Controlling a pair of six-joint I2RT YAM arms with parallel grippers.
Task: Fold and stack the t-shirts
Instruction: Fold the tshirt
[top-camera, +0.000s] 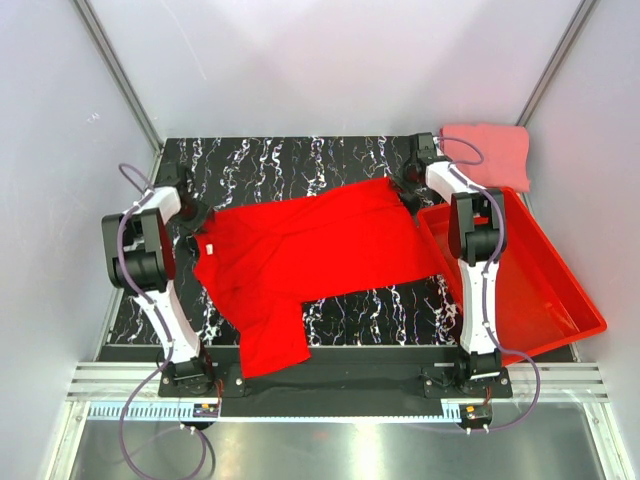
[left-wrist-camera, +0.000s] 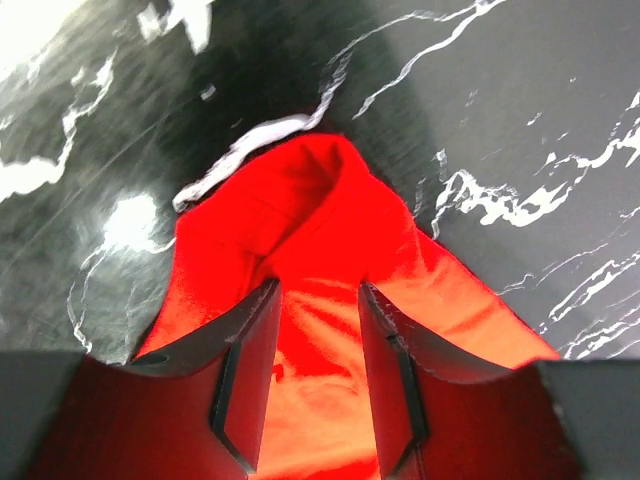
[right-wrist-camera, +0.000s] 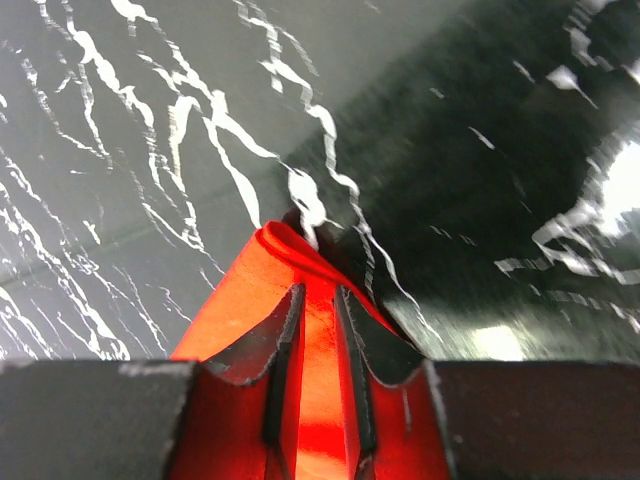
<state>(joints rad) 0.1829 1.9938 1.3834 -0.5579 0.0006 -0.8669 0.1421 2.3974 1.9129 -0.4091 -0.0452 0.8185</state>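
Top external view: the red t-shirt (top-camera: 310, 250) is lying opened out on the black marbled table (top-camera: 270, 160), its right edge reaching up to the left wall of the red bin (top-camera: 560, 275).
Pink t-shirt (top-camera: 487, 150): it is sitting folded just beyond the bin's far end, clear of both arms.
Left gripper (left-wrist-camera: 318, 290): it is working at the shirt edge farthest from the bin. Its fingers are standing partly apart with a raised fold of red cloth filling the gap, but it is not yet pinching that fold.
Right gripper (right-wrist-camera: 318, 292): it is working at the shirt corner nearest the bin's far-left corner. Its fingers are drawn close together over the red cloth but not yet nipping it.
Handling: the cloth is lying creased on the table, so it is behaving as light, limp fabric with no stiffness. It is likely sagging wherever it is unsupported and dragging across the table rather than sliding cleanly. Nothing about it is looking fragile.
Where to hold: hems, corners and sleeve edges are offering the surest bite. A small pinched fold, taken on the side away from the bin and the side near it together, should be keeping the edge taut for folding.
Writing: a small white label is showing on the red shirt, but no readable brand or print is showing on either shirt, the bin or the table.
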